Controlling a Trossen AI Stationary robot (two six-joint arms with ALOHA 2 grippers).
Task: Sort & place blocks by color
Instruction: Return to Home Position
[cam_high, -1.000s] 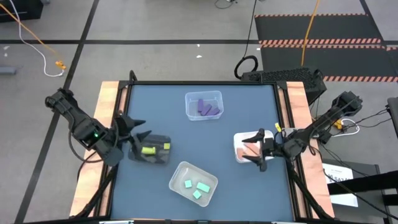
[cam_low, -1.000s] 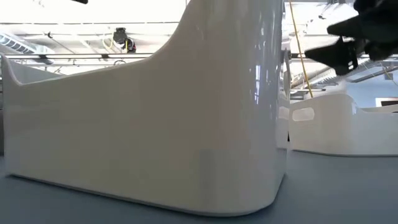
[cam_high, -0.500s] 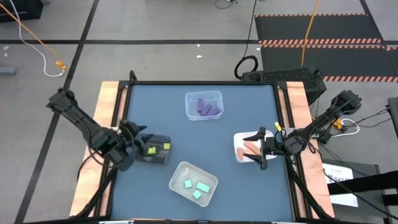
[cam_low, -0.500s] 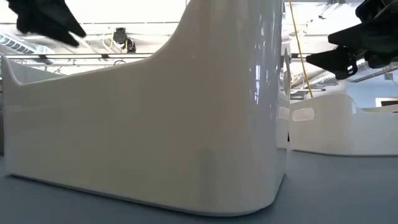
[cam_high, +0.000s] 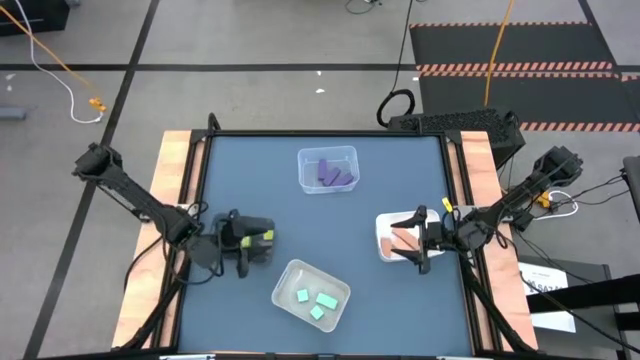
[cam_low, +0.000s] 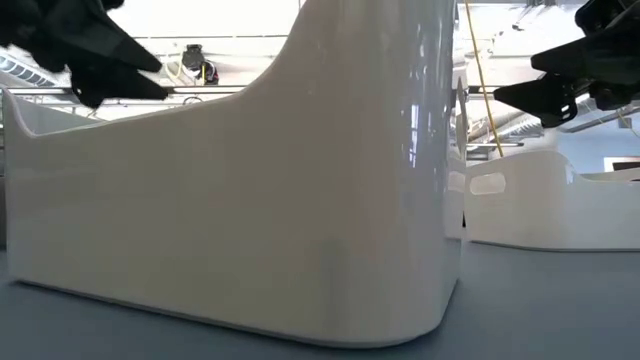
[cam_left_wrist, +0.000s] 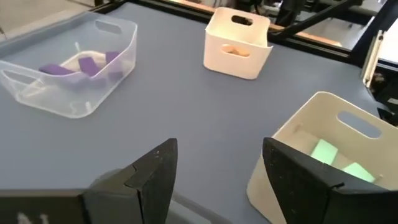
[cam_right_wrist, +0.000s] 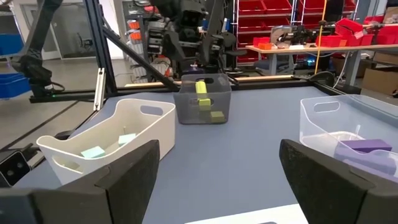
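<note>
Yellow-green blocks lie in a black mesh tray at the table's left. My left gripper hangs open and empty over that tray; it also shows in the left wrist view. Orange blocks lie in a white tray at the right. My right gripper hangs open and empty over it, and shows in the right wrist view. Purple blocks lie in a clear tray. Three teal blocks lie in a white tray.
The low view is filled by the wall of the white tray standing close before the camera, with my grippers showing above it. Bare blue table top lies in the middle between the trays. Wooden rails edge the table left and right.
My left gripper has gone toward the table's right and near edges, from beside the black tray's left end to over the tray, and stays open. My right gripper has kept its place.
</note>
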